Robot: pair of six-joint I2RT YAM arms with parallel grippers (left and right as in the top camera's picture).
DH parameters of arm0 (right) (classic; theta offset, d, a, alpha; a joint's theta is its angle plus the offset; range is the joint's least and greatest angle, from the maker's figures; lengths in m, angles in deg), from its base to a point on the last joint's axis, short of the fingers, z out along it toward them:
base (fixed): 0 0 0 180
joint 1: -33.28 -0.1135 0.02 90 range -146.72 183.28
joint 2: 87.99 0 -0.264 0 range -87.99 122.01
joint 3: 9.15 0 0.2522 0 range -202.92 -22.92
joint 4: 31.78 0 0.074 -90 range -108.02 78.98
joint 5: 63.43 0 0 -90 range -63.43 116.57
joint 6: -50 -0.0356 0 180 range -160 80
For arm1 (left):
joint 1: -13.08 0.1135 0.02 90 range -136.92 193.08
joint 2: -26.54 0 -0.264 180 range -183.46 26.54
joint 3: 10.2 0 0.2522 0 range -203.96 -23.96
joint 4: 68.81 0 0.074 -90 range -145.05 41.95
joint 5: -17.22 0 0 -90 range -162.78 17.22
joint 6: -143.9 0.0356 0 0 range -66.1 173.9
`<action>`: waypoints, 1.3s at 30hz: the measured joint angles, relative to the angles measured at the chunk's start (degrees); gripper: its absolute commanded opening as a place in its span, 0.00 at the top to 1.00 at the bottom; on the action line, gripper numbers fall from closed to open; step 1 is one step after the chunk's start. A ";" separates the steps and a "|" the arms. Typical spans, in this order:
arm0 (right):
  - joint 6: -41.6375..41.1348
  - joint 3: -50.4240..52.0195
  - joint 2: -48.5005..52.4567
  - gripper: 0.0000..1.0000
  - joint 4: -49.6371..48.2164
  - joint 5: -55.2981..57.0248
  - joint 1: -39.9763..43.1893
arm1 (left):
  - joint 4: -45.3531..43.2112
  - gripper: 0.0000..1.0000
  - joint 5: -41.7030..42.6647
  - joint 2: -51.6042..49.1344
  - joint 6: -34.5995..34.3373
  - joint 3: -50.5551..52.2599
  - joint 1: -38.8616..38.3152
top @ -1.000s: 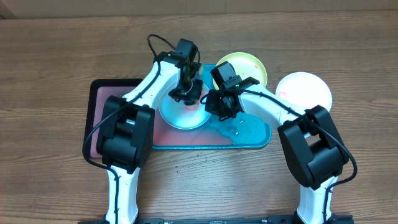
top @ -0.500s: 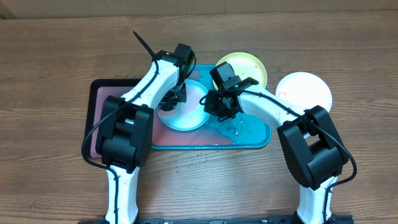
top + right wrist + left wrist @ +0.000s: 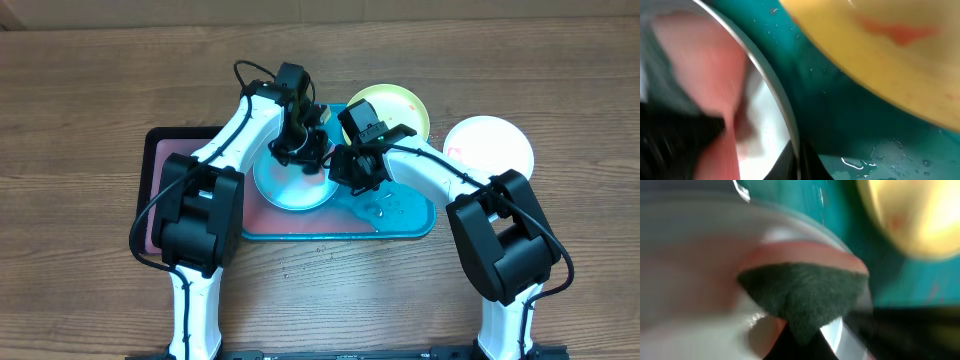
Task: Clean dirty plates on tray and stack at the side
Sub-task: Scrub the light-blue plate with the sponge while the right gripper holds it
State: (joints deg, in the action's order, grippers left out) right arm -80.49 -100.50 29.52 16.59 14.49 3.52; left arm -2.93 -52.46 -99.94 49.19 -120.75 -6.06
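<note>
the left gripper (image 3: pixel 300 150) pinches a dark green scrub pad (image 3: pixel 805 297) and presses it onto the light blue plate (image 3: pixel 290 192) beneath it. the right gripper (image 3: pixel 350 168) clamps that plate's rim. just beyond it the red-smeared lime-green plate (image 3: pixel 395 105) rests at the far edge of the teal tray (image 3: pixel 405 218). the white plate (image 3: pixel 488 145) sits off the tray, to the right.
</note>
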 measured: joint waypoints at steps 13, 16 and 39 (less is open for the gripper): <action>0.02 0.00 0.00 0.96 -0.11 -0.04 0.00 | 6.27 0.96 -33.75 0.00 -21.24 -0.07 -0.28; 0.02 0.00 0.00 0.96 -0.22 -0.17 -0.02 | 9.29 0.96 -36.63 0.00 -21.84 -0.07 -0.35; 0.02 0.00 0.00 0.96 -0.02 -0.15 -0.02 | -1.36 0.96 -8.66 0.00 -0.42 -0.04 0.28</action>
State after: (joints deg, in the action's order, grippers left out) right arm -80.47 -100.50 29.52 16.57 14.34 3.50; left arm -4.28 -61.12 -99.94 48.78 -120.80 -5.77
